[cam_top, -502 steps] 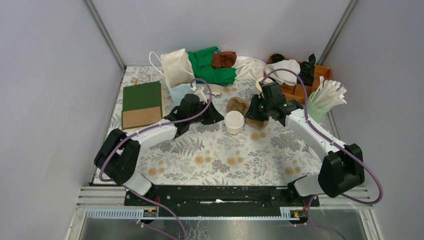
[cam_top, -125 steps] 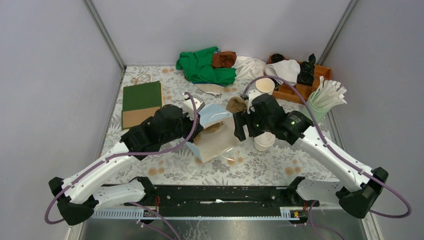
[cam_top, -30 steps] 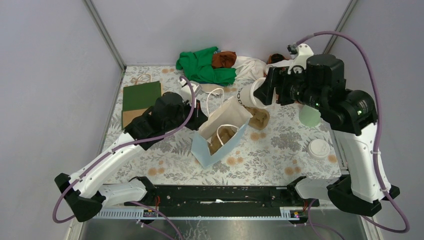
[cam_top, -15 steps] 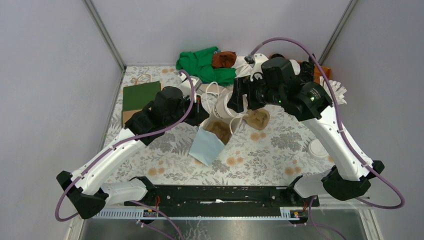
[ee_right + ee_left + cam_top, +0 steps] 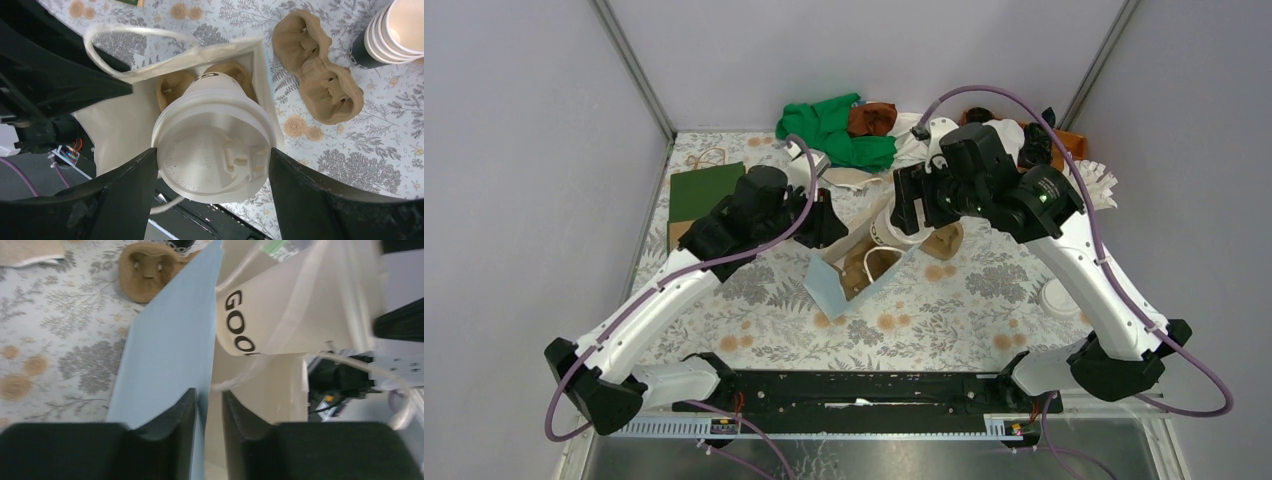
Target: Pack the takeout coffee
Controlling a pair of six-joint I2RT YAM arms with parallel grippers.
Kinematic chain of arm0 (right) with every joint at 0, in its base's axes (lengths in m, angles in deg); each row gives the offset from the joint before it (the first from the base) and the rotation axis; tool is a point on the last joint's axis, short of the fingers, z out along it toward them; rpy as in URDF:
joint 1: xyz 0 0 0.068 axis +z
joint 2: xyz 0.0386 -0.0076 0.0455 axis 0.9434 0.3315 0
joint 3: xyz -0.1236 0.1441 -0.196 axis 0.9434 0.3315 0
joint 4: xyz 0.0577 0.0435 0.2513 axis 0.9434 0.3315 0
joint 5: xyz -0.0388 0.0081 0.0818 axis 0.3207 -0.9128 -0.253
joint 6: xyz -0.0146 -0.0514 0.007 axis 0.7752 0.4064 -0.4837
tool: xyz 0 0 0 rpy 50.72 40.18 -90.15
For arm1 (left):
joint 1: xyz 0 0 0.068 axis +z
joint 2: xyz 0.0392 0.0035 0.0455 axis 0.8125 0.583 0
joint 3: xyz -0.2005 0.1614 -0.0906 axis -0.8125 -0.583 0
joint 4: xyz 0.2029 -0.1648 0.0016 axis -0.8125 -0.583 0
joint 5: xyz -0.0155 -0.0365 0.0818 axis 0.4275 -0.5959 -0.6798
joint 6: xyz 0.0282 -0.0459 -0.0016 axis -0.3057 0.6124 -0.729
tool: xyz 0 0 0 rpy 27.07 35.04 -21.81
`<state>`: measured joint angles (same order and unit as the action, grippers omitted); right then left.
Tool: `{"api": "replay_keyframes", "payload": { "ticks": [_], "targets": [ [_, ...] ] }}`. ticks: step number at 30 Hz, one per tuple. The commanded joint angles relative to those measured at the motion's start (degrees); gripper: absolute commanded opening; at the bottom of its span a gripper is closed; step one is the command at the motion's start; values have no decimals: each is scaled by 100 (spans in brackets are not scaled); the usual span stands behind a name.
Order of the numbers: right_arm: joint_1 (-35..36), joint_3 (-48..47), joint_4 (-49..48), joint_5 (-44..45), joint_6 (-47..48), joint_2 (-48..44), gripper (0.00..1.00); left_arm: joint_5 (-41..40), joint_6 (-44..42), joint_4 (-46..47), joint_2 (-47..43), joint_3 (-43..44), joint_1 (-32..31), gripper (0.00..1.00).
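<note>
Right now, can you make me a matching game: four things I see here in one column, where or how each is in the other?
1 takeout coffee
2 blue paper bag
3 loose pulp tray
4 green cloth

A at the table's far edge
B flat on the table beside the bag
C between the right gripper's fingers
D mouth open, brown pulp inside

Pairs: 1-C, 2-D, 3-B, 4-A

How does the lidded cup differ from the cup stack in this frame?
The lidded cup wears a white lid; the cup stack is lidless, rims open. The lidded cup is single and gripped by the right end effector over the bag; the cup stack is several nested cups on the table, untouched. Both are pale paper.
</note>
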<state>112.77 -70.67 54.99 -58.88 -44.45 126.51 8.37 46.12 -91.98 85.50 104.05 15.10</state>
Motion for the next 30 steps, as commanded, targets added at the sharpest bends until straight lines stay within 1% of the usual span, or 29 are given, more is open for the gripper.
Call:
{"api": "replay_keyframes", "payload": {
  "ticks": [1, 3, 4, 6, 8, 9, 10, 11, 13, 15, 17, 18, 21, 25, 28, 30],
  "targets": [
    [67, -571, 30, 227, 101, 311, 73, -412, -156, 108, 273, 433, 71, 39],
    [73, -717, 22, 202, 141, 506, 73, -738, -24, -133, 332, 719, 68, 53],
    [71, -748, -13, 210, 145, 576, 73, -910, 66, -293, 338, 866, 62, 58],
    [77, -813, -36, 177, 191, 727, 73, -1245, 356, -614, 322, 1125, 58, 63],
    [77, -829, -113, 158, 232, 841, 73, -1620, 746, -1062, 321, 1398, 62, 75],
    [82, -832, -157, 152, 267, 895, 73, -1773, 917, -1295, 320, 1556, 51, 77],
    [79, -842, -195, 153, 297, 960, 73, -1976, 1136, -1527, 319, 1714, 32, 82],
    [80, -856, -228, 166, 309, 1036, 73, -2108, 1303, -1781, 324, 1865, 20, 85],
    [78, -862, -313, 158, 330, 1102, 73, -2471, 1671, -2389, 436, 2259, -17, 85],
    [80, -854, -418, 177, 334, 1146, 73, -2809, 2217, -3268, 624, 2645, -20, 85],
    [85, -881, -473, 177, 327, 1194, 73, -2888, 2822, -3922, 757, 2839, -22, 82],
    [85, -898, -506, 182, 318, 1219, 73, -2815, 3118, -4094, 777, 2838, -22, 82],
    [88, -894, -609, 216, 304, 1246, 73, -2450, 3688, -4148, 683, 2548, -22, 81],
    [86, -838, -681, 223, 299, 1287, 72, -2362, 4148, -4322, 597, 2324, -22, 82],
    [85, -739, -757, 225, 279, 1241, 72, -2093, 4313, -4272, 600, 1959, -17, 83],
    [85, -636, -846, 215, 277, 1185, 72, -2059, 4262, -4036, 590, 1710, 14, 83]
  ]
}}
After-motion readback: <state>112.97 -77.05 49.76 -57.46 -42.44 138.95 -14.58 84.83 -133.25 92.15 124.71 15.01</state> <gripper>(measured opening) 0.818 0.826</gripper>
